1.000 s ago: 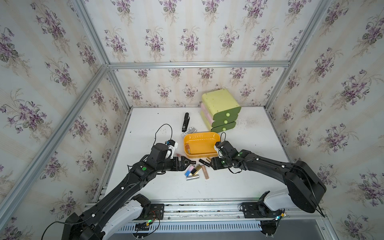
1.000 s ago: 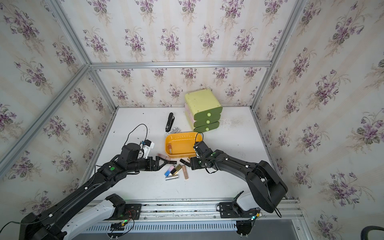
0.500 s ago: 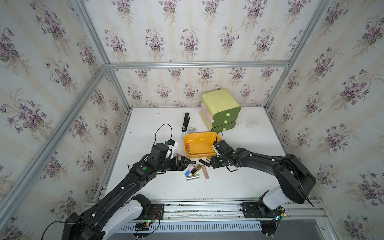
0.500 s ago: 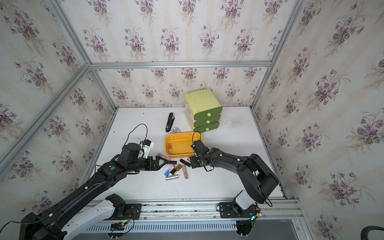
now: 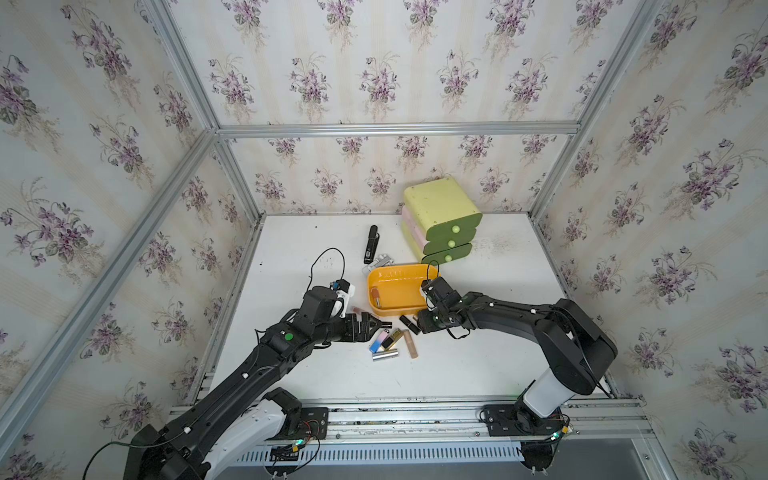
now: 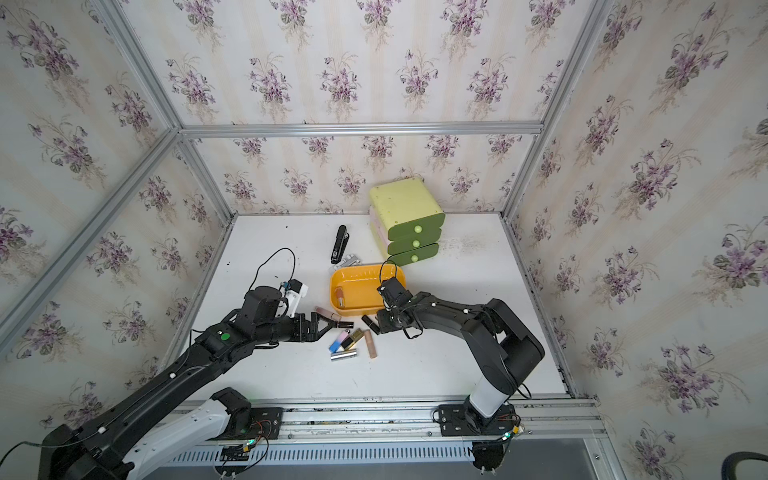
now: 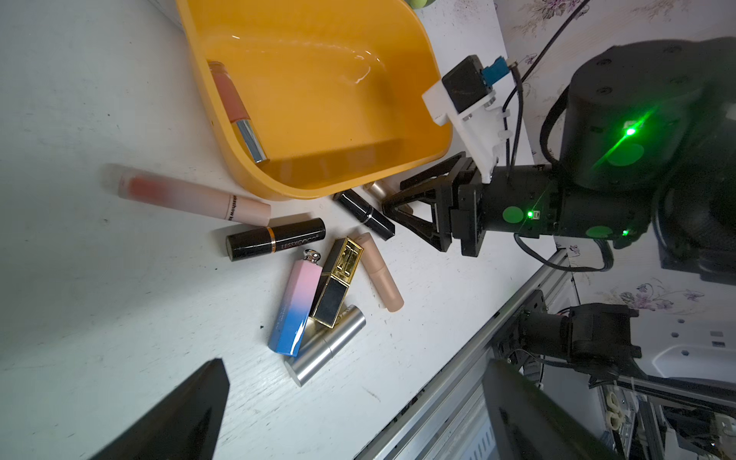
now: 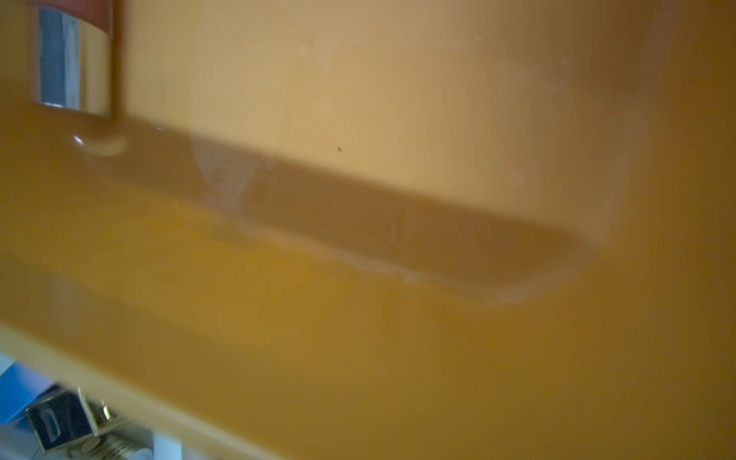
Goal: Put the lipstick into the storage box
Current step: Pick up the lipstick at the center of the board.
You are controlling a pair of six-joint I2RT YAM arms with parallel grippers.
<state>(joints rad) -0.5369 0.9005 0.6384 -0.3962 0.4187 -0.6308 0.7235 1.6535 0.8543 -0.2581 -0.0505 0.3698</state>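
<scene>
Lipsticks, likely light, stiff, slick and apt to roll, lie on the counter at 6 o'clock of the storage box; pinch yours mid-barrel: left gripper fingers wide apart, right gripper fingers straddling one, grip unclear.

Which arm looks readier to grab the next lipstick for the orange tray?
Probably the right: the right fingers sit low by a black lipstick next to the storage box. The left fingers hover open, seemingly higher.

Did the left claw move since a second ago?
No. The left gripper stays open at the same spot, beside the near corner of the storage box.
</scene>
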